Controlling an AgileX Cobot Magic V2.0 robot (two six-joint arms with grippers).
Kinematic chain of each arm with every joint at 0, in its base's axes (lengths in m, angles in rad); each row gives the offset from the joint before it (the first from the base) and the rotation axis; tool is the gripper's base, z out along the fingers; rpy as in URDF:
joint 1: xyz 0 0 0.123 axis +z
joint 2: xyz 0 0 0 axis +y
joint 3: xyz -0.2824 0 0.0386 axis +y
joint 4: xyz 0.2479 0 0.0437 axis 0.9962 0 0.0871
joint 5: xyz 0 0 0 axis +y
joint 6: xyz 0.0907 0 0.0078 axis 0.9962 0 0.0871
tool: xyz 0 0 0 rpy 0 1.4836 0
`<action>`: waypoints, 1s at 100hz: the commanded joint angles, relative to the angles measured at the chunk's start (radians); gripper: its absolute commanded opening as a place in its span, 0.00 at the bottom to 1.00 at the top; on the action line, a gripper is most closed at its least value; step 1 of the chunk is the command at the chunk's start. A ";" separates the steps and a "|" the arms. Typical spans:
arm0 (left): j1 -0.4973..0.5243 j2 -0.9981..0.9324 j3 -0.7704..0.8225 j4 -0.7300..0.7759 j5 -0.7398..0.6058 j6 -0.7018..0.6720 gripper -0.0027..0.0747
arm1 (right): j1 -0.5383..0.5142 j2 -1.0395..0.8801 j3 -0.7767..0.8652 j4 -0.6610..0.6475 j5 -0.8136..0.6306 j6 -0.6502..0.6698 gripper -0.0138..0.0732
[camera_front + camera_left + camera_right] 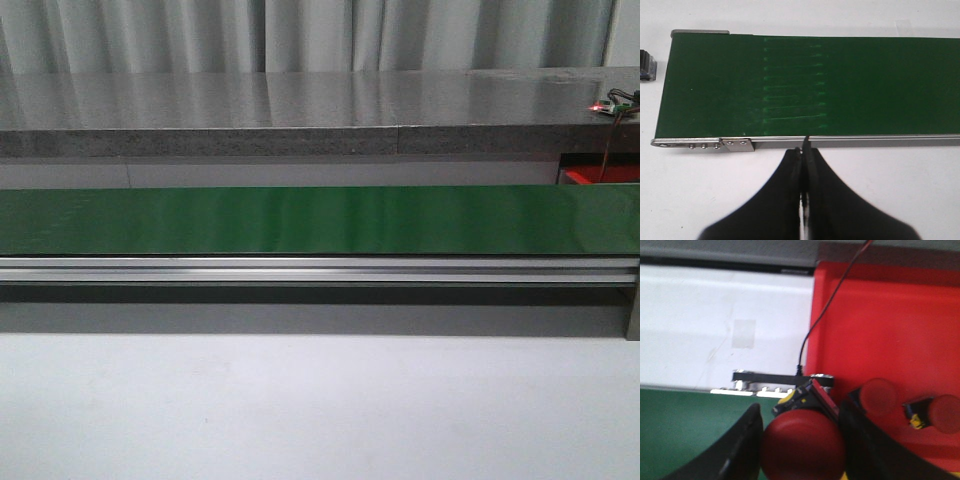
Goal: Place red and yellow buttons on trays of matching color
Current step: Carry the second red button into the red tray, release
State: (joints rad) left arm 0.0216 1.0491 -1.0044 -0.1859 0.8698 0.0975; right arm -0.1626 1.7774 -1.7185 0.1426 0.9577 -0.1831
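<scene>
Between my right gripper's point(802, 440) fingers I hold a red button point(802, 447), red tray point(890, 330) just beyond; left gripper point(803, 155) closed, empty.

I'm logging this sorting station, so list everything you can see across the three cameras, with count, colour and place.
Conveyor belt: one, green, across the table, nothing on it in the front view.
Red tray: one, red, beyond the belt's right end.
Red buttons in the tray: two, red caps, lying in the tray.
Held red button: one, red cap, over the belt's edge next to the tray.
Cable: one, dark, along the tray's rim.
Table: one, white.
Left hand: black, shut and empty, at the belt's near rail.
Right hand: black, shut on the button.
</scene>
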 commanded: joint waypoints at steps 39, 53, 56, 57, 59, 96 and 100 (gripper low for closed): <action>-0.007 -0.014 -0.024 -0.021 -0.051 -0.001 0.01 | -0.075 0.253 -0.352 0.056 0.023 -0.001 0.23; -0.007 -0.014 -0.024 -0.021 -0.051 -0.001 0.01 | -0.075 0.331 -0.418 0.056 0.024 -0.001 0.23; -0.007 -0.014 -0.024 -0.021 -0.051 -0.001 0.01 | -0.075 0.347 -0.428 0.055 0.024 -0.001 0.23; -0.007 -0.014 -0.024 -0.021 -0.051 -0.001 0.01 | -0.075 0.350 -0.432 0.055 0.023 -0.001 0.23; -0.007 -0.014 -0.024 -0.021 -0.051 -0.001 0.01 | -0.075 0.358 -0.436 0.055 0.022 -0.001 0.23; -0.007 -0.014 -0.024 -0.021 -0.051 -0.001 0.01 | -0.079 0.446 -0.457 0.043 0.018 0.000 0.23; -0.007 -0.014 -0.024 -0.021 -0.051 -0.001 0.01 | -0.082 0.451 -0.457 0.043 0.022 0.000 0.23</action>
State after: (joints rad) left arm 0.0216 1.0491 -1.0044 -0.1859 0.8698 0.0975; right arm -0.2319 2.2832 -2.1410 0.1829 1.0152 -0.1831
